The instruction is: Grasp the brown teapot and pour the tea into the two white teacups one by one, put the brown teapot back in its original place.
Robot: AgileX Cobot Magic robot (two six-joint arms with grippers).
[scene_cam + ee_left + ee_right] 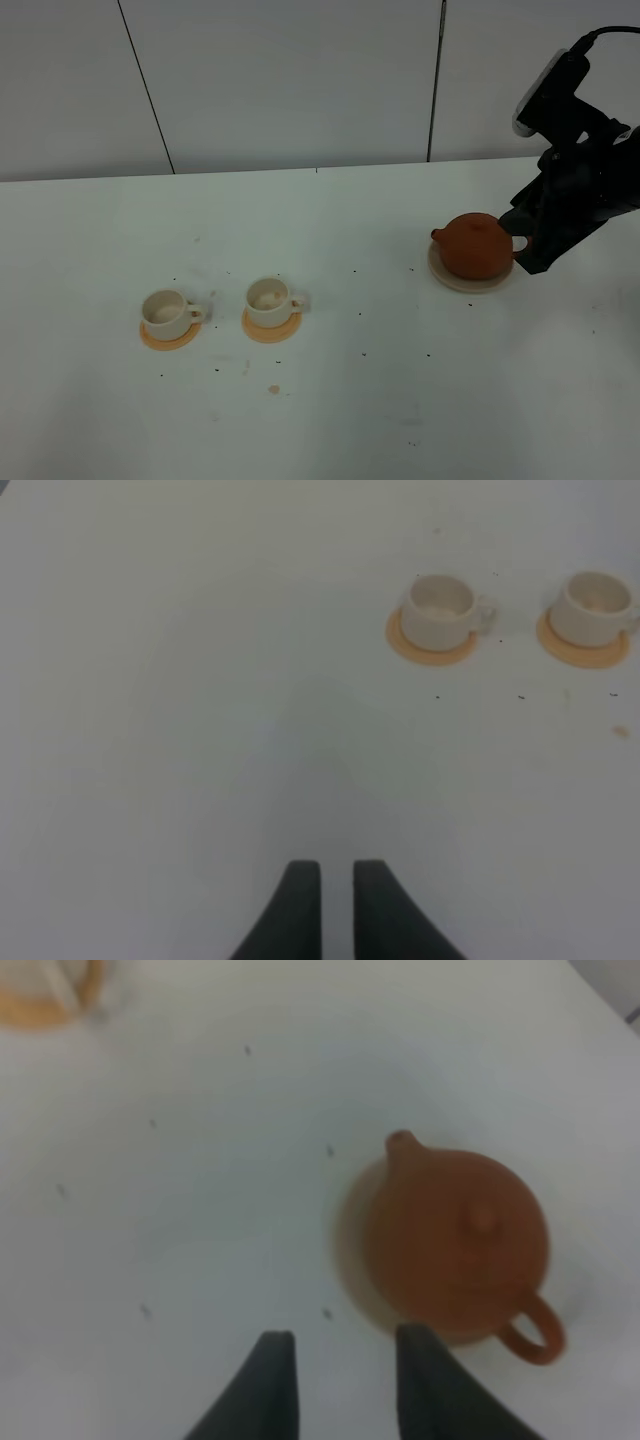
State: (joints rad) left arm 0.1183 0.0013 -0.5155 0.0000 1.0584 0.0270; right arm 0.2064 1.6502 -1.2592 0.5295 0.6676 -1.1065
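Nearest the front edge of the counter sits a small brownish stain, and just beyond it, on the near-left, the two white teacups stand side by side. The left teacup and the right teacup are each upright on an orange coaster, handles turned right. Whether either holds tea I cannot tell; their insides look pale.

The left end effector hangs over bare counter well apart from the cups. Its fingers are only slightly parted, with nothing between them.

Farther back on the right, the brown teapot rests upright on its beige disc, lid on. Its spout points left toward the cups and its handle points right. The right end effector hovers just beside the pot on the handle side, fingers spread and empty. In the wrist view the loop lies outside the gap, not between the fingers. Behind everything runs the plain pale wall.

As I judge it, the main risk is the grasp. The loop is small, and fingers closing off-centre could nudge the round body and slide or twist the pot off its disc. A weak pinch could let the pot swing once lifted. The lid looks loose-fitting, so a steep tilt might drop it onto a cup. The cups are small and well apart from the pot, so a poorly aimed spout would spill on the counter or knock a cup off its coaster.
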